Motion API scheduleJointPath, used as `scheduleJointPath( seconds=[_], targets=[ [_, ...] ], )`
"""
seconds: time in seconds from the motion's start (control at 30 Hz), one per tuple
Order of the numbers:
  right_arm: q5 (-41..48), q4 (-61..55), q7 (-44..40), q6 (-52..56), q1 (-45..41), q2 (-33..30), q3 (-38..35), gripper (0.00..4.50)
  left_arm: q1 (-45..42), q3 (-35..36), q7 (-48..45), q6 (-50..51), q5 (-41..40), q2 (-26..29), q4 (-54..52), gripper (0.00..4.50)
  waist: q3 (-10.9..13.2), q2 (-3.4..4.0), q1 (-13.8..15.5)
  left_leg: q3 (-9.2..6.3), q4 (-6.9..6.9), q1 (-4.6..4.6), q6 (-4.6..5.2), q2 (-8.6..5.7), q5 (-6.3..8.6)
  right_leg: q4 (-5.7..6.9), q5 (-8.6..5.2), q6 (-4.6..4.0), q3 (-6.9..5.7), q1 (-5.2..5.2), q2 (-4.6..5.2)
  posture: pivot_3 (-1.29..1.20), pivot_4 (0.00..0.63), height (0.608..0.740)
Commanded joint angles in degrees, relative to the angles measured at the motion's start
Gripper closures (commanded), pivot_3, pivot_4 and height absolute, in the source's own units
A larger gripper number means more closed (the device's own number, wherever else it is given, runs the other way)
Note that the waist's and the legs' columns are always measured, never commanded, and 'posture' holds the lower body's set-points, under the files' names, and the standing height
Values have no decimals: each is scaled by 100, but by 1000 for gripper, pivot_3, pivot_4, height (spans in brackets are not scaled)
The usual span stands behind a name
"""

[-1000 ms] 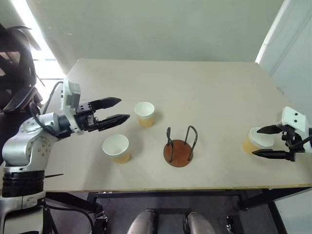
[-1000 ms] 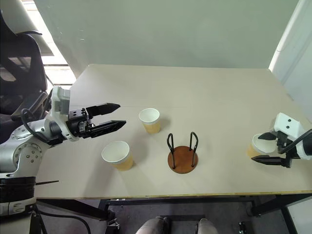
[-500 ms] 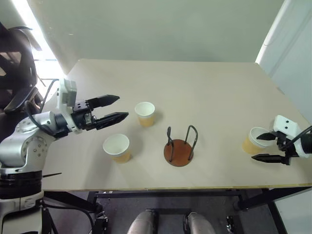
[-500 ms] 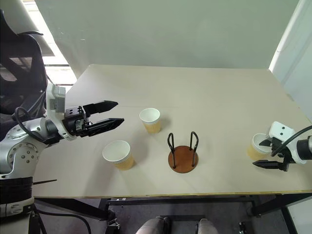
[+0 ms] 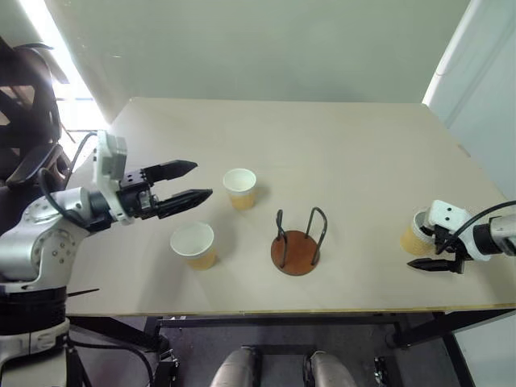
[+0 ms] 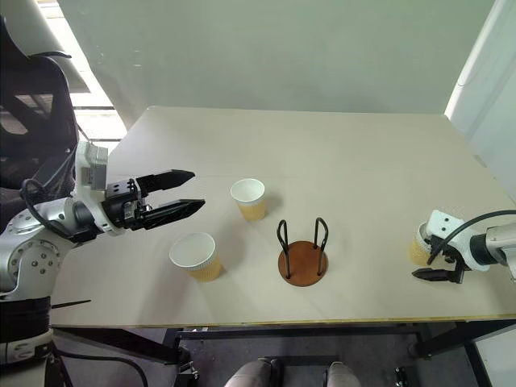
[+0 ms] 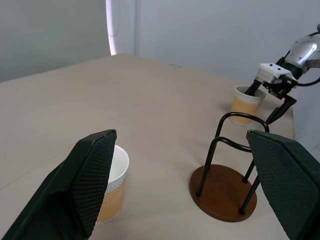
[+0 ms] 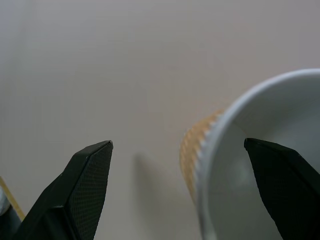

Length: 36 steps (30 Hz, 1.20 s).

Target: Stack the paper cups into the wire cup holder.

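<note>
1. Right gripper [image 5: 426, 246] had dropped lower since a second earlier, down around the cup [image 5: 414, 235] by the tabletop's [image 5: 339, 145] right edge.
2. Its fingers were spread wide, one over the cup's white inside near the rim, the other outside the tan wall; no squeeze seen, cup sat upright on the tabletop.
3. Left gripper [image 5: 192, 181] kept its spot above the left part of the tabletop, fingers wide open and holding nothing, pointing toward the middle.
4. Second cup [image 5: 193, 245] stood upright near the front edge, left of centre, just below the left fingers.
5. Third cup [image 5: 239, 189] stood upright further back, near the middle, apart from the second.
6. Wire cup holder [image 5: 296, 251] stood near the front edge at the centre, brown disc base with two black wire loops, no cup in it.
7. All three cups were well apart from the holder.
</note>
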<state>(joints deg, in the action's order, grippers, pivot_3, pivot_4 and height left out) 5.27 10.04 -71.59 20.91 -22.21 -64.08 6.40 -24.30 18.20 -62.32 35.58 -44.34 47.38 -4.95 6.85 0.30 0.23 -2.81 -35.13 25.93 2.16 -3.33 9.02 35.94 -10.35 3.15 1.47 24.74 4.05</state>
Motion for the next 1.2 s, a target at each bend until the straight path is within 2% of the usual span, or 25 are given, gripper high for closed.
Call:
scheduleJointPath(
  seconds=[0.03, 0.37, 0.4, 0.5, 0.6, 0.73, 0.87, 0.93, 1.07, 1.2],
  targets=[
    [-94, 33, -57, -113, -199, -2, -14, 772, 42, 257, 49, 26, -127, 118, -268, 0, 0, 0, 0, 0, 0, 0, 0, 0, 0, 0, 0, 0, 0, 0, 0, 0, 150, 740],
    [-250, 187, -132, -239, -460, 42, 40, 4305, 153, 354, 146, 61, -200, 171, -377, 0, 0, 0, 4, -1, 0, 0, -1, 0, 0, 0, 4, -11, 0, 0, 1, 0, 150, 740],
    [-234, 140, -164, -236, -466, 17, 14, 4482, 163, 360, 148, 59, -206, 181, -380, 0, 0, 0, 3, 0, 1, -1, -1, 0, 0, 0, 3, -11, 0, 0, 1, 0, 150, 740],
    [-28, -143, -356, -125, -450, -54, -122, 4482, 183, 361, 121, 63, -238, 213, -390, 0, 1, 2, 3, 0, 1, 0, -2, 0, 1, 0, 2, -14, 0, 1, 1, 0, 150, 740],
    [652, -838, -680, 405, -566, -103, -515, 4482, 269, 265, -113, 109, -236, 401, -480, 0, 1, 2, 0, 0, 4, 0, -3, 0, 2, 0, 0, -17, 0, 3, 1, 0, 150, 740],
    [1108, -1325, -814, 770, -798, -217, -816, 4482, 299, 261, -349, 252, -408, 590, -635, 0, 2, 3, -6, 2, 6, 4, -7, 0, 4, -1, -9, -29, 0, 9, 0, 0, 150, 740],
    [1751, -1842, -899, 1228, -1397, -134, -1001, 4482, 286, 375, -721, 762, -1201, 785, -1123, 0, 2, 3, -7, 1, 8, 5, -9, 0, 6, -2, -17, -41, 0, 11, 1, 0, 150, 740],
    [1971, -2027, -882, 1376, -1572, -53, -990, 4482, 480, 369, -937, 916, -1329, 964, -1304, 0, 2, 2, -7, 0, 11, 5, -12, 0, 8, -2, -20, -47, -2, 12, 0, 0, 150, 740],
    [2400, -2333, -814, 1651, -1961, 177, -927, 4482, 917, 333, -1377, 978, -1193, 1396, -1355, 0, 3, 4, -20, -1, 15, 1, -17, 1, 15, 2, -31, -52, -2, 18, -1, 0, 150, 740],
    [2950, -2811, -719, 2097, -2319, 524, -828, 4482, 1010, 322, -1335, 825, -965, 1462, -1204, 0, 4, 5, -29, -1, 18, 5, -20, 3, 15, 8, -35, -59, -3, 31, -2, 0, 150, 740]
  ],
)
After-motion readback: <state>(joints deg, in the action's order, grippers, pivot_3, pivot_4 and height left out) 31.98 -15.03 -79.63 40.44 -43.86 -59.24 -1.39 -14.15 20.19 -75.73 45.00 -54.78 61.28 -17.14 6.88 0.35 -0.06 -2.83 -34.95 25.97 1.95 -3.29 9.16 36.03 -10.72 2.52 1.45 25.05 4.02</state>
